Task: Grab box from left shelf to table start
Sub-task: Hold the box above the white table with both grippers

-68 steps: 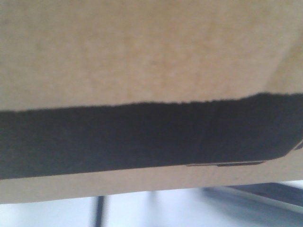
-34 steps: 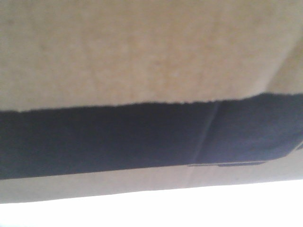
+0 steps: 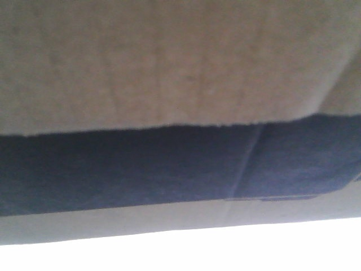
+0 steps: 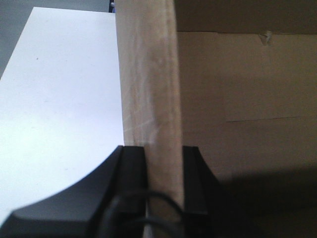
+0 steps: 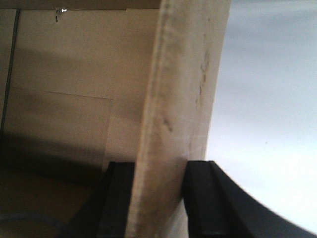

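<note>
The brown cardboard box [image 3: 169, 68] fills the front view, with its black printed panel [image 3: 141, 164] across the lower half; no lettering is legible. My left gripper [image 4: 163, 154] is shut on the box's upright left wall [image 4: 148, 74], one finger outside and one inside. My right gripper [image 5: 158, 171] is shut the same way on the right wall [image 5: 183, 74]. The white table [image 4: 59, 99] lies below the box on the left. It also shows on the right as a white surface [image 5: 267, 99]. The left shelf is out of view.
A bright white strip [image 3: 225, 251] runs under the box's bottom edge in the front view. Dark grey floor [image 4: 15, 20] borders the table's far left corner. The box's brown inner walls [image 4: 247, 99] show beside both grippers. A dark cable [image 4: 148, 198] loops over the left gripper.
Earlier dark uprights and a slanted bar showed under the box. That strip is now plain white. The box sits almost the same in view and both grips are unchanged.
</note>
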Available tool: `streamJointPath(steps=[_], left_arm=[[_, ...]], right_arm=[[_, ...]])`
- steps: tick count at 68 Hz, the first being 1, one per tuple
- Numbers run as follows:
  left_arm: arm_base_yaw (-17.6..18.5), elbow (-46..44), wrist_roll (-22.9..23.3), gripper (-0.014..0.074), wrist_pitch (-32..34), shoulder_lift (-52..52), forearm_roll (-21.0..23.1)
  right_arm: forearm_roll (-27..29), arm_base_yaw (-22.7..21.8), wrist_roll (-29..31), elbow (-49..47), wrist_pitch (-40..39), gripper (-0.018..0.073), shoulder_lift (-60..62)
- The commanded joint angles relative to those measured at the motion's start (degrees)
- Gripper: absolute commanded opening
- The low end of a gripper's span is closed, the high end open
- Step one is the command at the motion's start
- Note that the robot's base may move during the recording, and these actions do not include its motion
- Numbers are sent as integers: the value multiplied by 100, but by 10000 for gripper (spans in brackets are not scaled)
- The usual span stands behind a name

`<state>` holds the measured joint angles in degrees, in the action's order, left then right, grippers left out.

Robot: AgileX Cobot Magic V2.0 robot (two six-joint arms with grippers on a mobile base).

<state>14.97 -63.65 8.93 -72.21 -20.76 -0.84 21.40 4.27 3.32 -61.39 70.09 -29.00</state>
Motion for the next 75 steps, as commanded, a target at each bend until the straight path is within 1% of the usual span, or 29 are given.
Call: streamJointPath(steps=[1,75], left_arm=[[65,-224,-46,-93,342,-54,470],[65,-224,-46,-93,342,-54,470]], right_arm=[[89,-33,120,-172,-649,64,-66],[89,-33,120,-172,-649,64,-66]])
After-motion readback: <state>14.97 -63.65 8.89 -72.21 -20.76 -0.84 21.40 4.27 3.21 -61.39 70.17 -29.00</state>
